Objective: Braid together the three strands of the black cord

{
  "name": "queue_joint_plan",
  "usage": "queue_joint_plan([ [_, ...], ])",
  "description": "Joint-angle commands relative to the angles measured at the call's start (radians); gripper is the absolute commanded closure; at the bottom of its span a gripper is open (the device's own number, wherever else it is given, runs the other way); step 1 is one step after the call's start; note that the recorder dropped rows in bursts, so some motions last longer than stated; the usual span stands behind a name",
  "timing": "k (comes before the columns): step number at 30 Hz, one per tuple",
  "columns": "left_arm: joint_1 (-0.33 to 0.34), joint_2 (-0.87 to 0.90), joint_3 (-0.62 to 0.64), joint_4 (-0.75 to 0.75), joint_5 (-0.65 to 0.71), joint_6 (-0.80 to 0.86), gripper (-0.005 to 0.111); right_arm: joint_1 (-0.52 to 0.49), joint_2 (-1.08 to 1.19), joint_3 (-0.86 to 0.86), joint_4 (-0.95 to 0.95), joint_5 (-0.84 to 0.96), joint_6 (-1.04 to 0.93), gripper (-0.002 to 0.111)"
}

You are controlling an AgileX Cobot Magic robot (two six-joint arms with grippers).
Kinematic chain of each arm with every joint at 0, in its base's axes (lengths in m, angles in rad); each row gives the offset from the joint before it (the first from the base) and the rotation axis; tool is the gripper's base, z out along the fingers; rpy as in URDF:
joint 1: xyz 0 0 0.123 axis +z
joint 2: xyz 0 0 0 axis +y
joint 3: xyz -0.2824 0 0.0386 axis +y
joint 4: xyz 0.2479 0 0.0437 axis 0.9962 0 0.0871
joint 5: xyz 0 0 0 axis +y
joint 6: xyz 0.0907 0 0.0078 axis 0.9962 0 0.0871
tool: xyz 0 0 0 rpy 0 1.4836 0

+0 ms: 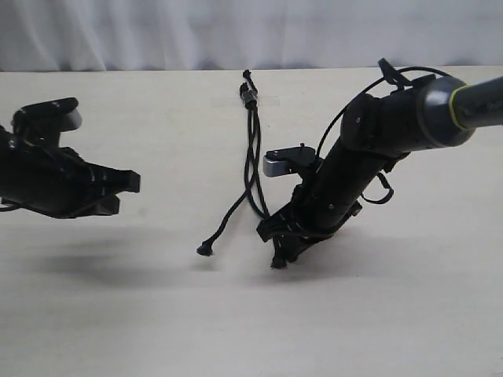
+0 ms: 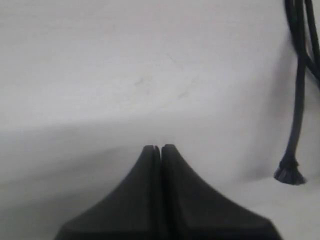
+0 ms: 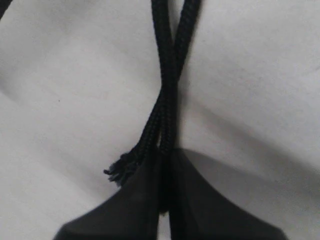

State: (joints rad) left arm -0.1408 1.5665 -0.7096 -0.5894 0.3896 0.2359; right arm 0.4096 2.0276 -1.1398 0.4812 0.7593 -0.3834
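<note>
Nearest on the surface [image 1: 393,314]: right pincer [image 3: 164,154], angled down almost to the surface and clenched on one strand [image 3: 167,102] close to its end, a second lying just beside the fingers. The pair cross just ahead of the jaws. One frayed tip [image 3: 117,170] pokes out beside a finger.

Just beside it, toward the left, the loose strand [image 1: 228,214] lies free and curves away to its own flared end, touching neither pincer.

Left pincer [image 2: 161,148] hovers well apart on the left, jaws pressed together, grasping nothing.

Farther back the three strands [image 1: 253,169] run close together up the middle as the black cord [image 1: 251,126], ending at the knotted end [image 1: 250,94] near the far edge. Cannot tell whether that end is fixed down.

Handling, as a judgement: the cord is thin, light and limp, so it will not hold a shape, and any slack will flop wherever it is dropped. The woven sheath should give fair grip, but the frayed flare is a weak spot. Better to pinch a little up from the tip, on the firm weave. Keep light tension toward the knot, or the crossings will loosen.

The braid looks barely begun. The left pincer would likely have to open and take the loose strand near its end.
</note>
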Motion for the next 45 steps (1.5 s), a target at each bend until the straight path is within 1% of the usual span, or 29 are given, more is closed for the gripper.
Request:
queue_joint_plan([
  [1,-0.091,0.076,0.004,-0.102,-0.102,0.000,0.107,-0.002,0.020,0.018,0.001,-0.001,-0.021,0.104],
  [3,-0.128,0.117,-0.004,-0.145,-0.126,0.000,0.107,-0.002,0.020,0.018,0.001,-0.008,-0.004,0.103],
  [4,-0.146,0.136,-0.014,-0.149,-0.129,0.000,0.107,-0.002,0.020,0.018,0.001,-0.010,0.005,0.101],
  [8,-0.210,0.211,-0.087,-0.149,-0.117,0.000,0.107,-0.012,0.016,0.018,0.004,-0.006,0.041,0.082],
  [11,-0.235,0.264,-0.150,-0.155,-0.090,0.000,0.107,-0.032,-0.013,0.018,0.013,0.008,0.046,0.069],
  [13,-0.245,0.297,-0.187,-0.155,-0.081,-0.002,0.107,-0.053,-0.046,0.018,0.013,0.020,0.059,0.065],
  [17,-0.245,0.344,-0.241,-0.160,-0.045,-0.004,0.107,-0.129,-0.128,0.018,0.013,0.064,0.063,0.065],
  [20,-0.245,0.391,-0.281,-0.182,0.006,-0.004,0.107,-0.167,-0.165,0.018,0.013,0.073,0.063,0.065],
  [26,-0.245,0.466,-0.319,-0.202,0.036,-0.004,0.107,-0.174,-0.180,0.018,0.020,0.056,0.065,0.065],
  [32,-0.245,0.475,-0.322,-0.236,0.047,-0.004,0.107,-0.174,-0.180,0.018,0.050,0.025,0.065,0.065],
  [35,-0.269,0.475,-0.322,-0.237,0.048,-0.004,0.107,-0.174,-0.180,0.018,0.060,0.017,0.065,0.065],
  [39,-0.328,0.475,-0.322,-0.239,0.012,-0.004,0.107,-0.174,-0.180,0.018,0.062,0.009,0.065,0.065],
  [42,-0.359,0.475,-0.322,-0.242,-0.003,-0.004,0.107,-0.174,-0.180,0.018,0.062,0.009,0.069,0.065],
  [45,-0.374,0.475,-0.322,-0.259,-0.003,-0.006,0.107,-0.174,-0.180,0.018,0.062,0.009,0.092,0.065],
])
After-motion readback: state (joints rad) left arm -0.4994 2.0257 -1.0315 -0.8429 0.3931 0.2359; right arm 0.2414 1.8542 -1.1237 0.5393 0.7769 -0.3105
